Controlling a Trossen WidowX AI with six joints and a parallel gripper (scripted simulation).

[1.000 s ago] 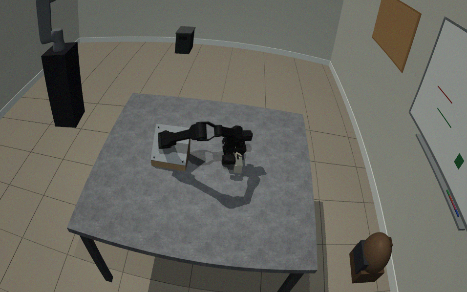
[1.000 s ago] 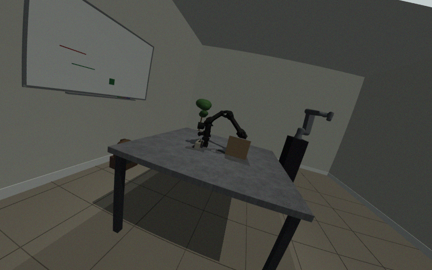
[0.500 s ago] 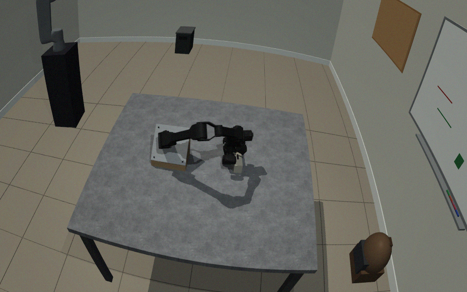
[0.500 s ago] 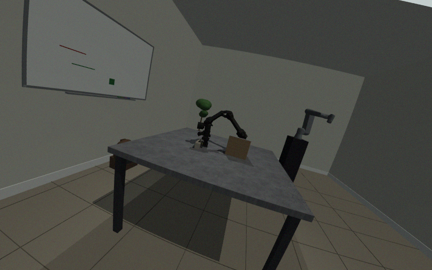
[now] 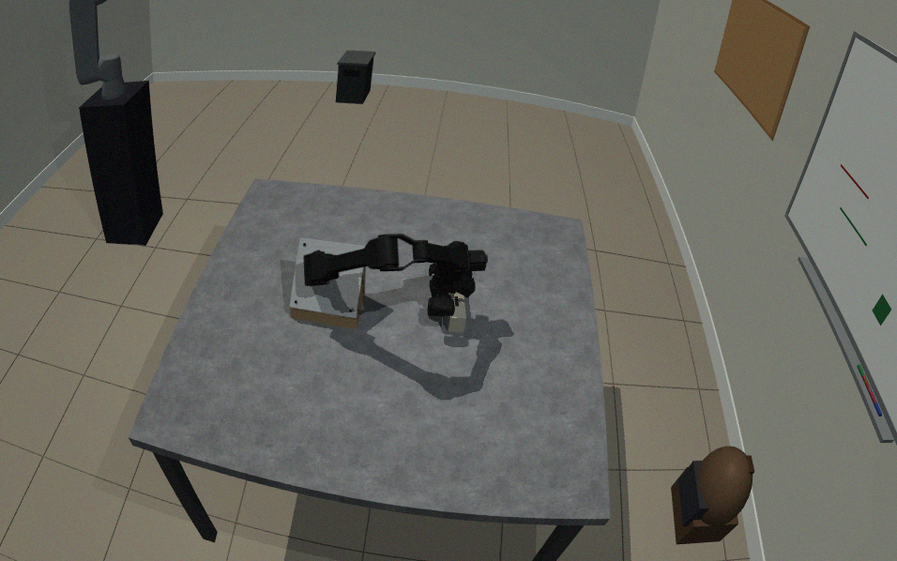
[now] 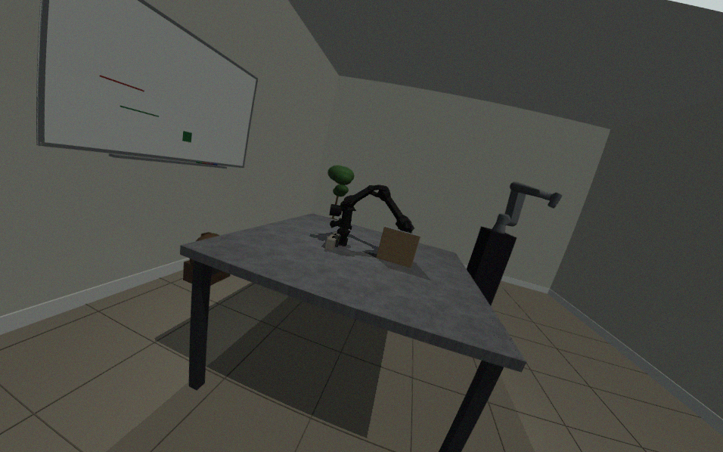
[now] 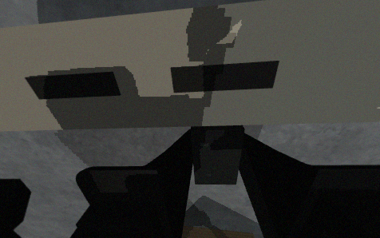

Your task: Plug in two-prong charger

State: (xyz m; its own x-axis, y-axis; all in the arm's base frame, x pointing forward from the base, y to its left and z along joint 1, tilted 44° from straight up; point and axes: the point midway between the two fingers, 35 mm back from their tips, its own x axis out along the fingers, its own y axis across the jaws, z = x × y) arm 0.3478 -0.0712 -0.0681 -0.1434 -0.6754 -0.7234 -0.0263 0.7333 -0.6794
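The power strip (image 5: 457, 323) (image 6: 330, 243) (image 7: 152, 44) is a beige block on the grey table. In the wrist view it spans the upper part, with two dark outlets: one at left (image 7: 76, 85) and one nearer the middle (image 7: 239, 76), partly shaded. My gripper (image 7: 211, 132) is shut on the dark charger (image 7: 216, 165), which sits between the black fingers. In the wrist view the charger's front end meets the strip's lower edge, below the outlet nearer the middle. The prongs do not show. Whether the charger touches the strip I cannot tell.
The arm's base stands on a wooden block (image 5: 324, 318) (image 6: 398, 247) with a pale top plate, left of the strip in the top view. The arm (image 5: 381, 253) (image 6: 379, 190) arches from it over the table (image 5: 370, 436) (image 6: 320, 277).
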